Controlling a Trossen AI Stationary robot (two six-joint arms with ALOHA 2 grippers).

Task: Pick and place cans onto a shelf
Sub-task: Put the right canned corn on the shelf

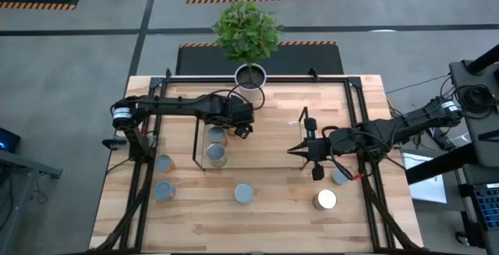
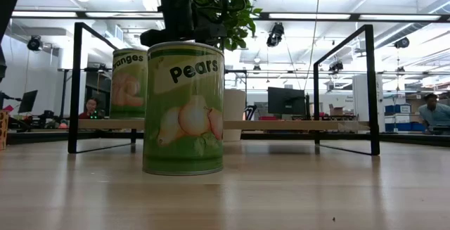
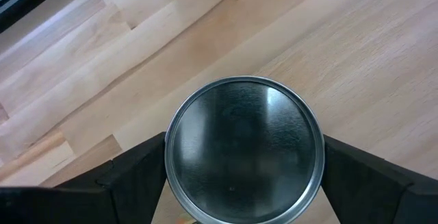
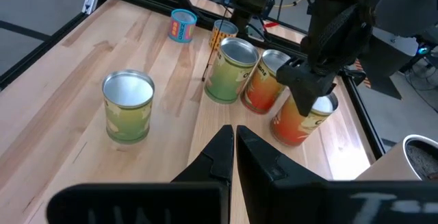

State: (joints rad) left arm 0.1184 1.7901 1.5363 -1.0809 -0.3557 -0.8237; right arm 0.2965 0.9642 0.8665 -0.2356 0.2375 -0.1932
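Observation:
My left gripper [image 1: 240, 124] hangs over the shelf's [image 1: 199, 142] left part, pointing steeply down, with an orange can [image 4: 300, 120] between its fingers; this can's silver top [image 3: 243, 148] fills the left wrist view. Two more cans, one orange [image 1: 214, 136] and one green [image 1: 217, 155], stand upright beside it on the near side. In the low view an "oranges" can [image 2: 129, 82] stands on the shelf board [image 2: 281, 125]. My right gripper [image 1: 293, 150] is shut and empty, in the air over the table's right half; its fingers [image 4: 233, 142] point toward the cans. My left gripper has the orange can pinched between its two fingers, which lie on opposite sides of the wall just under the top rim [image 3: 168, 157]. The fingers [image 3: 137, 172] come from above, slanting down. The can stays upright; whether its bottom rests on the board I cannot tell.
Loose cans stand on the table: two at the left [image 1: 164, 162] [image 1: 164, 191], a "Pears" can in the near middle [image 1: 244, 194] [image 2: 183, 107], two at the right [image 1: 326, 200] [image 1: 341, 175]. A white plant pot [image 1: 250, 76] stands at the far edge.

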